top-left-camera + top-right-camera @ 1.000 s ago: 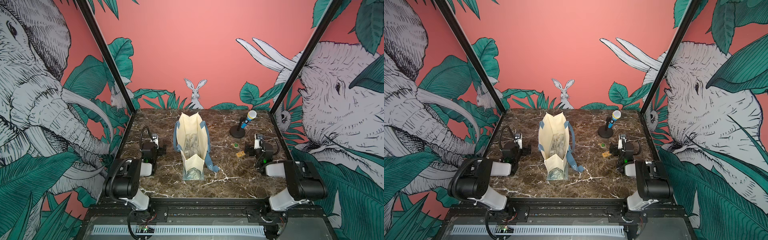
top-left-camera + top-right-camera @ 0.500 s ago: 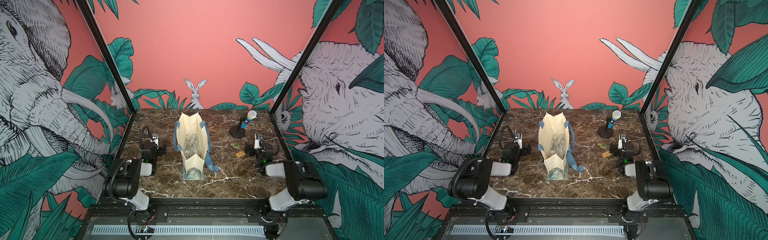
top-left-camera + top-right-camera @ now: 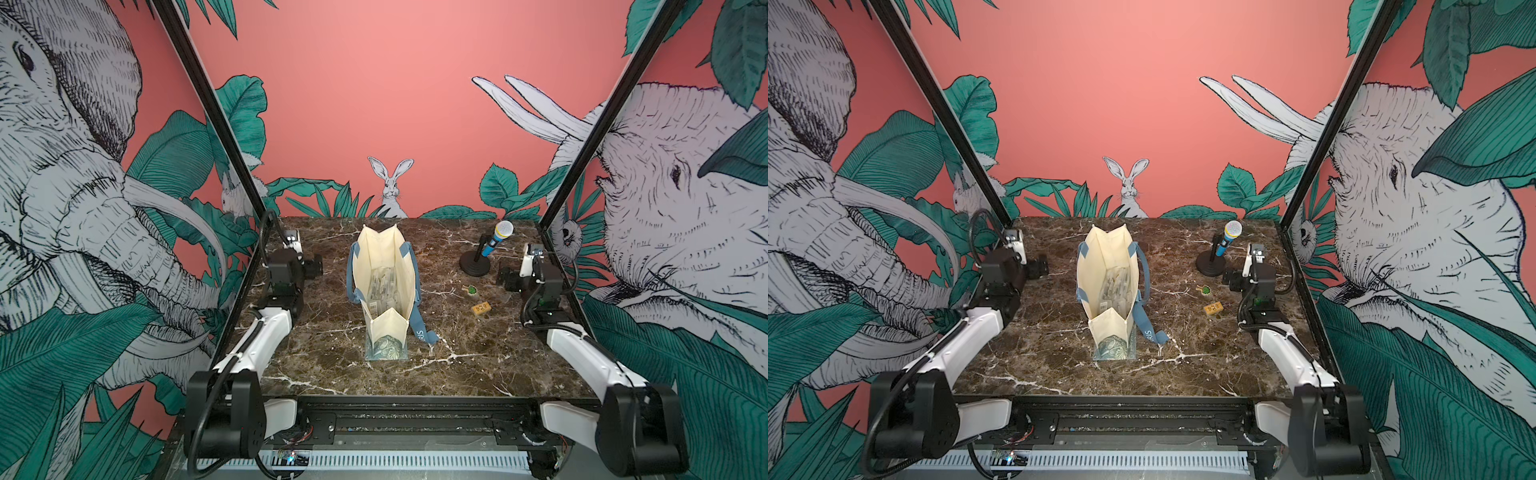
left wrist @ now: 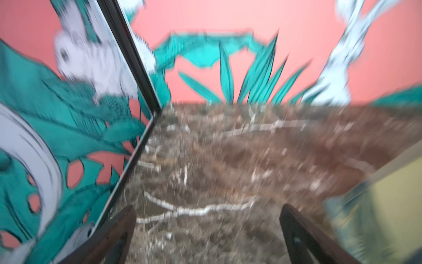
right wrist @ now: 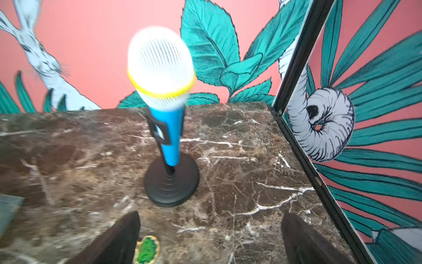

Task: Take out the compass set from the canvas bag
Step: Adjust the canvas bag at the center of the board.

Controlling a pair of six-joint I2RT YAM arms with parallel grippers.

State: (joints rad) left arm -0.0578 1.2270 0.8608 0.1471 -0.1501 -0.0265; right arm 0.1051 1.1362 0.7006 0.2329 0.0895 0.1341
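Standing wide apart with nothing between them, the jaws of the left gripper [image 4: 207, 237] hover over the marble table [image 4: 228, 148]. The right gripper [image 5: 212, 240] is equally spread and empty, and faces a blue toy microphone [image 5: 164, 96] on a black stand. Between the arms, at mid-table, the canvas bag [image 3: 386, 332] stands upright with its mouth open. It is cream cloth, with dusty-blue strap handles [image 3: 419, 328] hanging down its sides, one bearing white letters, and a teal leaf print low on the near panel. Clear-looking contents [image 3: 382, 286] lie inside, too small to identify.

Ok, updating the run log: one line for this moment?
left gripper open, empty | right gripper open, empty | canvas bag upright, mouth open | compass set inside, untouched
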